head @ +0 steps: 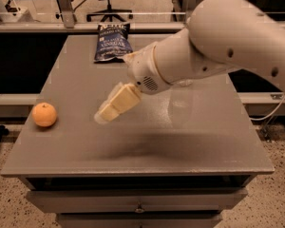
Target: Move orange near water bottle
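1. Arm (237, 37): white glossy shell made of fat, rounded segments. It fills the upper right of the frame.
2. Holes (229, 53): small, dark and round, set in the shell. One is mid-segment, one nearer the right edge and one near the top.
3. Wrist (154, 68): a narrower white barrel at frame centre. A thin seam line shows where it meets the bigger segment.
4. Grille (149, 83): round patch of fine dark perforations on the wrist's lower face.
5. Gripper (104, 115): cream-yellow and blocky, tapering to a paler tip. It sits left of centre, below-left of the wrist and clearly warmer in tone than the white shell.
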Controlling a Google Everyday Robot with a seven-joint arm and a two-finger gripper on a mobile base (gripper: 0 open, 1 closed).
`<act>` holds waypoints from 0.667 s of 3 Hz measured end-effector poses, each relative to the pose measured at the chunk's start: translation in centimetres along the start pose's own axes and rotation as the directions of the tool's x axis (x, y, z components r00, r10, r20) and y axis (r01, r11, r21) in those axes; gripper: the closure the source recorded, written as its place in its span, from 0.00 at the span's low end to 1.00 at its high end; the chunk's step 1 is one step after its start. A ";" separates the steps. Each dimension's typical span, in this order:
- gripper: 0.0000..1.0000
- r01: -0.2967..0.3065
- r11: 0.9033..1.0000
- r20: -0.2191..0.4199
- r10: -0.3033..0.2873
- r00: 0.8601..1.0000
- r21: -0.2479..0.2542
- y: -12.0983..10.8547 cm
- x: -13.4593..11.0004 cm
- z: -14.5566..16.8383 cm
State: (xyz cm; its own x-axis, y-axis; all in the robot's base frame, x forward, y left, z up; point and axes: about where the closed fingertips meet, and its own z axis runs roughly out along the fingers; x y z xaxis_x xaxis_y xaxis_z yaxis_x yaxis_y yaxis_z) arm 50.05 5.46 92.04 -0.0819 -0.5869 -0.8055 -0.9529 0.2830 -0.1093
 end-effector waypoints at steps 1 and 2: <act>0.00 -0.026 0.999 0.082 0.028 0.996 -0.029 1.2 0.1 5.0; 0.00 -0.045 0.997 0.157 0.053 0.986 -0.054 2.0 -0.1 9.6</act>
State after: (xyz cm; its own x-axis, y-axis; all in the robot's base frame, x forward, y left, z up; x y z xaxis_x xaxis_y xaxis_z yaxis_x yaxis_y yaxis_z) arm 50.94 13.33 86.30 -0.0858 -0.4446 -0.8916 -0.9627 0.2676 -0.0408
